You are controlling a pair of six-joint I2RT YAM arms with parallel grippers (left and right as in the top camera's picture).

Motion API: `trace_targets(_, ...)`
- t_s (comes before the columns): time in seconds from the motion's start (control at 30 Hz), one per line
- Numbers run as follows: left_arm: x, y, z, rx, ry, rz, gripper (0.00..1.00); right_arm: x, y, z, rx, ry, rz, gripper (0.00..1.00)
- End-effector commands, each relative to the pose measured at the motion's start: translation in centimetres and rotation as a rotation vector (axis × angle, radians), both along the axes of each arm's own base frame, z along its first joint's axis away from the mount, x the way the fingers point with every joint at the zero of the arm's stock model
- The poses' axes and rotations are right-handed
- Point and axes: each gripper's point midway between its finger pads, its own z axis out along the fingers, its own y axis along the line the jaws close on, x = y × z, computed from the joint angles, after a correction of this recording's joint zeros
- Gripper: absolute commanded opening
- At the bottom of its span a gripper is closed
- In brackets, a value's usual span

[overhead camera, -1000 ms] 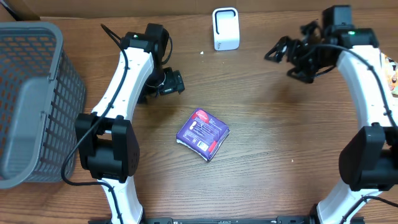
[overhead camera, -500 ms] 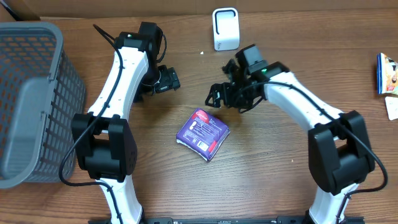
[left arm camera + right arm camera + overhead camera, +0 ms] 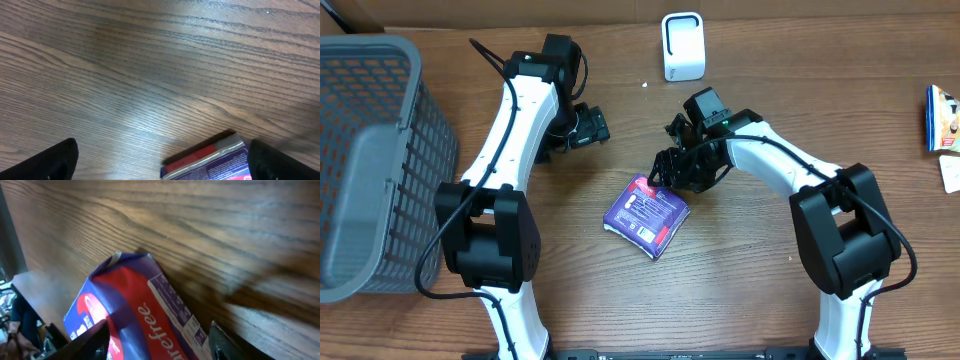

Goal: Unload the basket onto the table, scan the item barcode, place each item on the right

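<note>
The item, a purple and red packet, lies flat on the wooden table. My right gripper is down at its upper right corner. In the right wrist view the packet fills the space between the two dark fingers, and my right gripper stands open astride it. No barcode is legible. The white scanner stands upright at the table's back edge. My left gripper hangs wide open up and left of the packet. In the left wrist view my left gripper holds nothing, and the packet's corner shows beyond it.
A grey mesh basket takes up the left edge of the table. Other packets lie at the far right edge. Bare wood lies in front of the purple packet.
My right arm swung in from the far right and came down on the packet's upper right corner, its jaws narrowing. The left arm barely moved.
</note>
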Motion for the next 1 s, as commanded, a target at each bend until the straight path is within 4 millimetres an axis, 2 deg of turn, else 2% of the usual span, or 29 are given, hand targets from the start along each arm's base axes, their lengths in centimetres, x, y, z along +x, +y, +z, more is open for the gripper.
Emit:
trace_targets(0.0,-0.1,0.5,-0.3,0.029,0.005,0.013,1.00,-1.0,0.3,-0.4,0.006,0.043,0.004,0.65)
trace_targets(0.33,-0.1,0.5,-0.3,0.029,0.004,0.010,1.00,-2.8,0.3,-1.4,0.025,0.132,-0.018,0.63)
trace_targets(0.47,-0.1,0.4,-0.3,0.028,0.004,0.010,1.00,-3.1,-0.1,-2.4,0.005,0.156,-0.065,0.44)
trace_targets(0.57,-0.1,0.4,-0.3,0.028,0.004,0.010,1.00,-2.8,-0.5,-2.9,-0.026,0.159,-0.106,0.35)
trace_targets(0.7,-0.1,0.4,-0.3,0.028,0.004,0.010,1.00,-2.1,-0.8,-2.9,-0.032,0.145,-0.123,0.21)
trace_targets(0.83,-0.1,0.5,-0.3,0.029,0.004,0.010,1.00,-0.6,-1.7,-2.6,-0.017,0.125,-0.158,0.20)
trace_targets(0.97,-0.1,0.5,-0.3,0.029,0.004,0.010,1.00,2.5,-3.8,-1.4,0.004,0.097,-0.245,0.20)
